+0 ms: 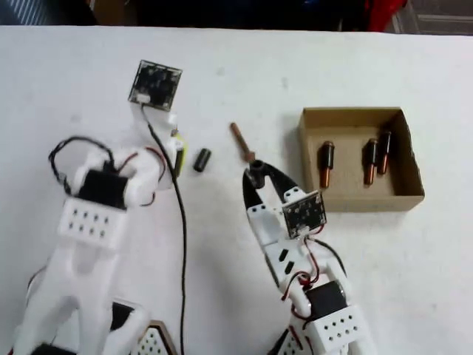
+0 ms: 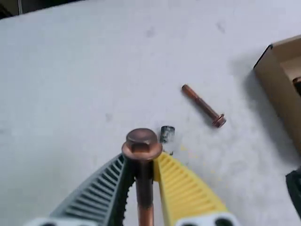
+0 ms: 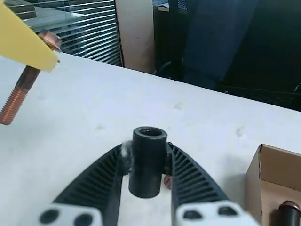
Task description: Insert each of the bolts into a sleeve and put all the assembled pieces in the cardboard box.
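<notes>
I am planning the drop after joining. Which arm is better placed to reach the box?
Right, probably: the right gripper, holding a sleeve, is beside the box; the left gripper with its bolt is farther.

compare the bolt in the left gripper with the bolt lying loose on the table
The held bolt is clamped in the left gripper, off the table; the loose bolt lies flat on the table, untouched. The held bolt tilts head up, threads down; the loose bolt rests on its side. Both are copper-coloured with flanged heads, neither assembled yet.

White arms (image 1: 81,259) with black servos (image 1: 100,188); left gripper (image 2: 142,157) grey-yellow, right gripper (image 3: 146,155) black.
</notes>
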